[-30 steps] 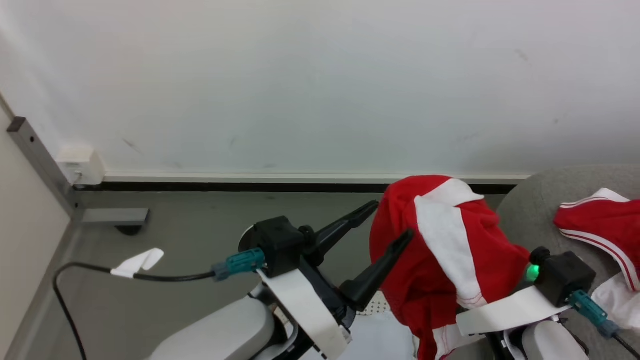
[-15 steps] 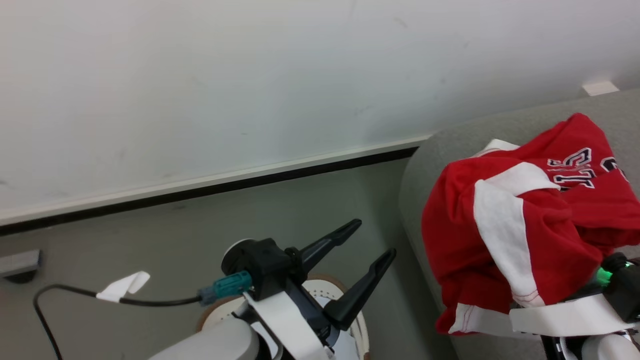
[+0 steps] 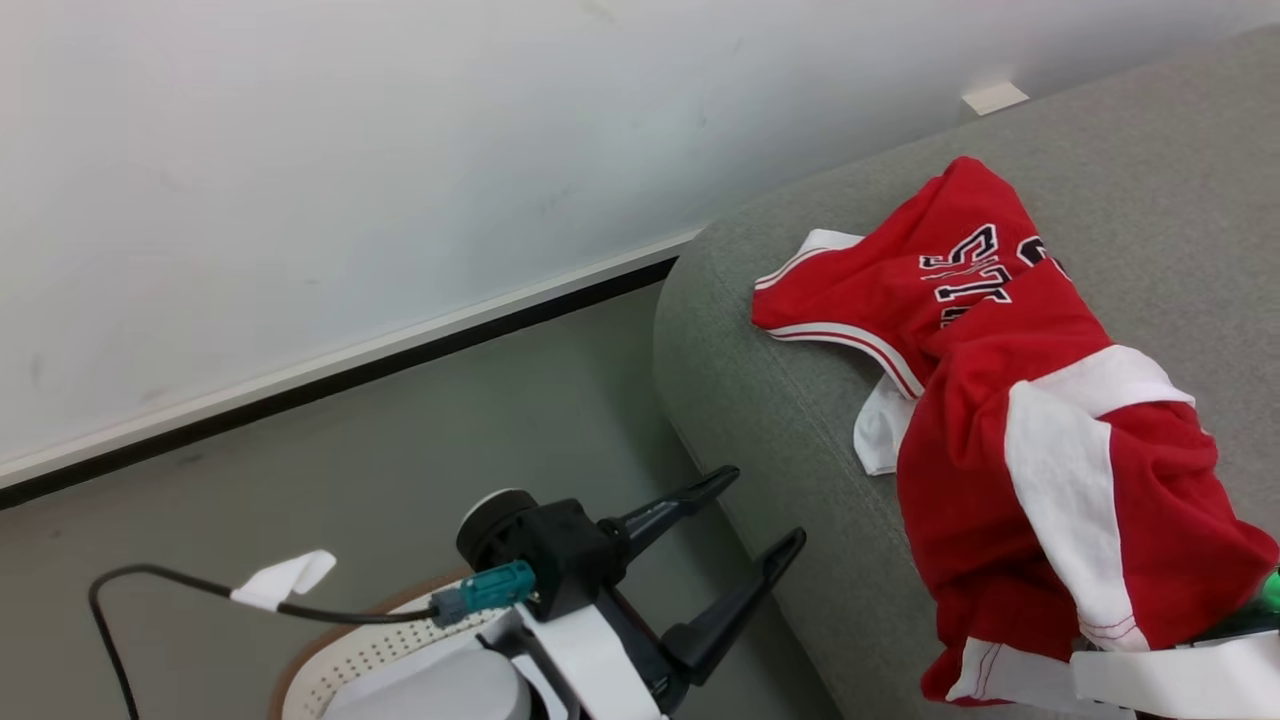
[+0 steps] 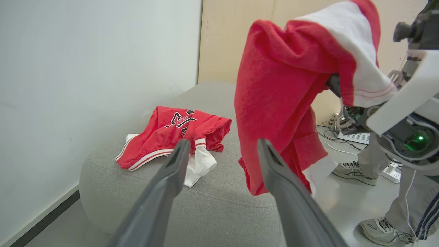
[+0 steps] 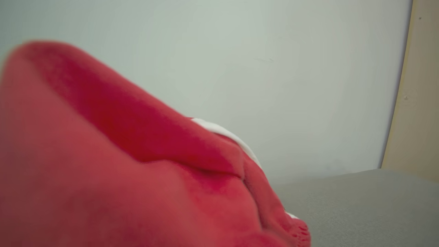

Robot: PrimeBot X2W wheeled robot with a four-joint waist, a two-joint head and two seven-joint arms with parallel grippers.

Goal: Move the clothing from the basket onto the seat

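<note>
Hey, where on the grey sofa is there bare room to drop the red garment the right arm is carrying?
Bare seat lies beyond the lettered jersey, toward the wall, and along the rounded edge between jersey and floor. Crowded: around the jersey, white piece and hanging red garment.

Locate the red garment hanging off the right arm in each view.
Head view: red garment lower right, over the seat.
Left wrist view: upper centre-right, hanging at the seat's edge.
Right wrist view: blurred red mass, left and bottom.
Shared landmark: the grey seat, lower right in the right wrist view.
</note>
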